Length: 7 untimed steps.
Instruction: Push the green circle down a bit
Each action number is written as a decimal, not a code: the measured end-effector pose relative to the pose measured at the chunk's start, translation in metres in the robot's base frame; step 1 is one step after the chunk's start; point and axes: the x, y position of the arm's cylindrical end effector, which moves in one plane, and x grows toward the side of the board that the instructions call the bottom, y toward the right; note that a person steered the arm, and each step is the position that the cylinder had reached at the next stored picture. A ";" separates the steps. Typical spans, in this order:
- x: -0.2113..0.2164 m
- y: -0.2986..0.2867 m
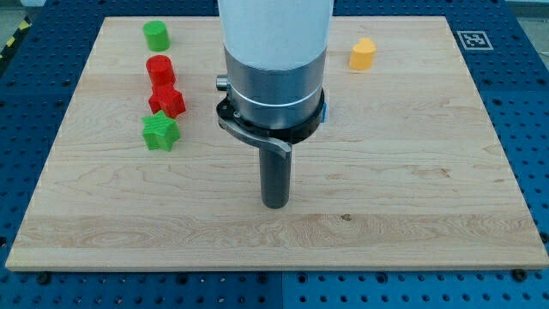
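The green circle [156, 35] sits near the view's top left on the wooden board [412, 172]. My tip [274, 204] rests on the board near its middle, well to the right of and below the green circle, touching no block. Below the green circle stand a red circle [159, 69], a red star [166, 100] and a green star [159, 132] in a rough column.
A yellow block [363, 53] lies at the view's top right. The arm's wide white and grey body [273, 60] hides the board's top middle; a sliver of something blue shows at its right edge [324, 112]. A marker tag [473, 39] sits just right of the board's top right corner.
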 end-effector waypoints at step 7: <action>-0.195 -0.276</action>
